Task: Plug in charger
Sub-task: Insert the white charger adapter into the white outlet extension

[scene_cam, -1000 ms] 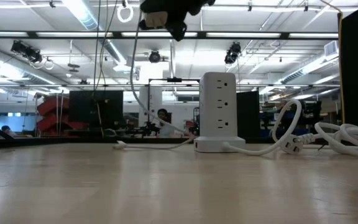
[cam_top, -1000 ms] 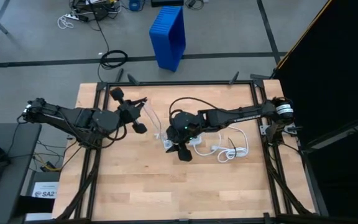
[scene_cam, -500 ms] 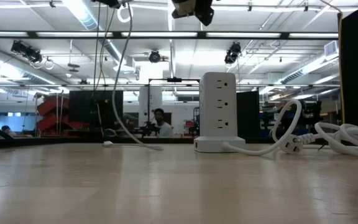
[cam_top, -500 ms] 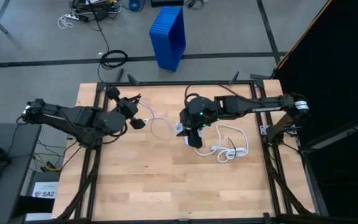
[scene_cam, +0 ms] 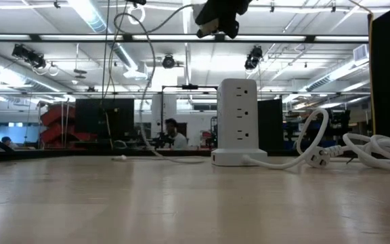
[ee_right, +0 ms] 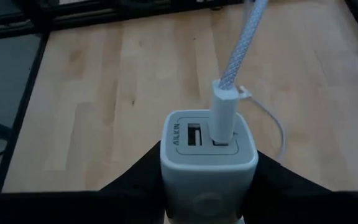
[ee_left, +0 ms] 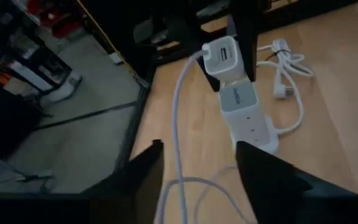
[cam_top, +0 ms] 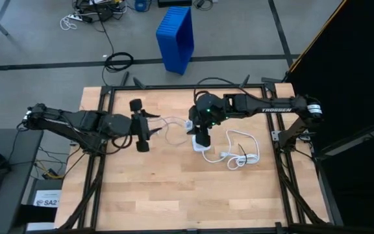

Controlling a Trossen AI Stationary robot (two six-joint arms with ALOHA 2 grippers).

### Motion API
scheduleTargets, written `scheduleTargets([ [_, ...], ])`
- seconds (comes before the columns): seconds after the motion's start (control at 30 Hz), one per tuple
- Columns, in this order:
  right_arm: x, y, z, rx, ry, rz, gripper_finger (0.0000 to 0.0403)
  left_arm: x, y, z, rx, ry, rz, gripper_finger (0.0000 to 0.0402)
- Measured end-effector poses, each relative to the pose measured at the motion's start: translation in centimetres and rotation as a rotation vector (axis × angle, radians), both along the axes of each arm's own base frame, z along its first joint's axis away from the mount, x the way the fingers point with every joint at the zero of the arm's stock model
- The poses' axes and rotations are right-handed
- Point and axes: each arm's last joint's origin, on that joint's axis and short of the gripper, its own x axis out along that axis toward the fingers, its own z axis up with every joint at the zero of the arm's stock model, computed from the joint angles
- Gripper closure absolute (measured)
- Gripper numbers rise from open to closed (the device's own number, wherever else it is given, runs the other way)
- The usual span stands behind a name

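Note:
The charger [ee_right: 207, 149] is a small white brick with a braided white cable [ee_right: 238, 50] plugged into one of its ports. My right gripper [cam_top: 200, 133] is shut on it, in the air above the upright white power tower [scene_cam: 239, 122], which stands on its base on the table. The cable [ee_left: 178, 124] runs from the charger toward my left gripper [ee_left: 197, 168] and passes between its open fingers. The cable's slack [scene_cam: 147, 102] hangs down to the tabletop. My right gripper pinches the charger by its two opposite side faces [ee_right: 169, 163], one dark finger [ee_right: 135, 177] on each. The fingers slant downward. The charger is lifted clear above the power tower [ee_left: 244, 112], port face toward the wrist, cable trailing toward the table's left. My left gripper has the cable between its open fingers; I cannot tell whether it touches them.
The tower's thick white cord and plug [cam_top: 239, 153] lie coiled on the table to the right of the tower. A dark frame [cam_top: 187, 86] borders the tabletop. A blue bin [cam_top: 176, 36] stands on the floor beyond the far edge. The near half of the table is bare wood.
My right gripper has carried the charger up and toward the far right, to a spot above the power tower. My left gripper, shut on the cable a second ago, has turned and opened. The cable's slack has shifted with the charger.

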Motion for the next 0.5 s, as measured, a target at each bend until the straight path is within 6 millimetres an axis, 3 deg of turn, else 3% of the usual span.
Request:
scheduleTargets([
  [0.17,-0.2,0.5,-0.2,0.101,0.028,0.104,0.0289,-0.3,0.7,0.5,0.124,-0.027,0.194,0.0146],
  [0.33,-0.3,1.6,0.0,0.186,0.012,0.228,0.0289,-0.5,1.3,0.2,0.126,0.024,0.189,0.0136],
  [0.5,-0.4,1.8,0.2,0.204,0.002,0.263,0.0289,-2.3,2.1,0.6,0.087,0.018,0.187,0.0136],
])
